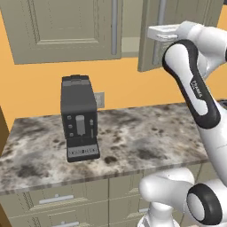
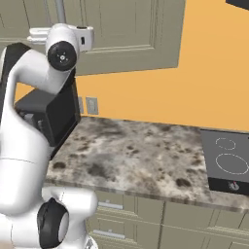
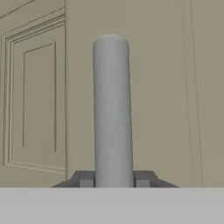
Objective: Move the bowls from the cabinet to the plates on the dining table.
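Two fingertips of the end effector (image 3: 113, 180) clench the cabinet (image 1: 66, 31) door's bar handle (image 3: 112, 109); pull steadily along the door's arc, since the bowls inside remain hidden.

We see a speckled stone desk (image 1: 146, 137). A black coffee machine (image 1: 79, 117) stands on it near the wall. A black cooktop (image 2: 227, 163) sits at one end.
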Tool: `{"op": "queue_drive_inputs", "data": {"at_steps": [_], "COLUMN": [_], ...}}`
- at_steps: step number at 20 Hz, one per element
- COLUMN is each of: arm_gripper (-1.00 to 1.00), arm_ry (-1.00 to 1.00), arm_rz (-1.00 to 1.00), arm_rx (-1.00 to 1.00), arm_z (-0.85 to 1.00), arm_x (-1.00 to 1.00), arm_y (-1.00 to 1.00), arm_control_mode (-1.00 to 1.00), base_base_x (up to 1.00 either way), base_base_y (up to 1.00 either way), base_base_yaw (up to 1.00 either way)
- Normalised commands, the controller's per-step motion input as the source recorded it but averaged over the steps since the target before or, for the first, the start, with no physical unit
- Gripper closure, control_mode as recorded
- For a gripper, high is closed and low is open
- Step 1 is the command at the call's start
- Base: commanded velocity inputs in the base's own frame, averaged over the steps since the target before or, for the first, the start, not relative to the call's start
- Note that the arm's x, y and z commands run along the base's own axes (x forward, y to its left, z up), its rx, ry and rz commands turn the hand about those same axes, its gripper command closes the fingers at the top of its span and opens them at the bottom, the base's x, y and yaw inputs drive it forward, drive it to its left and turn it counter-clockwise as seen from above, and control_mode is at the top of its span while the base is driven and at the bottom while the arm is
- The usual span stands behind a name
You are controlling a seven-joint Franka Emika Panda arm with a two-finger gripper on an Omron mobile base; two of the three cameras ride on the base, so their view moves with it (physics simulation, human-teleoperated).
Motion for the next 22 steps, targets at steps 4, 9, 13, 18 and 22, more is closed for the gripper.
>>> {"op": "queue_drive_inputs", "data": {"at_steps": [4, 9, 13, 18, 22], "arm_gripper": [-1.00, -1.00, -1.00, -1.00, -1.00], "arm_ry": [-0.17, -0.03, 0.04, 0.04, 0.08], "arm_rz": [0.14, 0.10, 0.02, 0.00, 0.00], "arm_rx": [0.08, 0.08, 0.00, 0.01, 0.02], "arm_z": [0.28, 0.15, 0.00, 0.08, -0.15], "arm_x": [-0.94, -0.54, -0.34, -0.82, -0.67], "arm_y": [-0.48, -0.23, 0.11, 0.62, 0.62], "arm_control_mode": [-1.00, -1.00, -1.00, -1.00, -1.00], "base_base_x": [0.00, 0.00, 0.00, 0.00, 0.00], "base_base_y": [0.00, 0.00, 0.00, 0.00, 0.00], "base_base_yaw": [0.00, 0.00, 0.00, 0.00, 0.00]}}
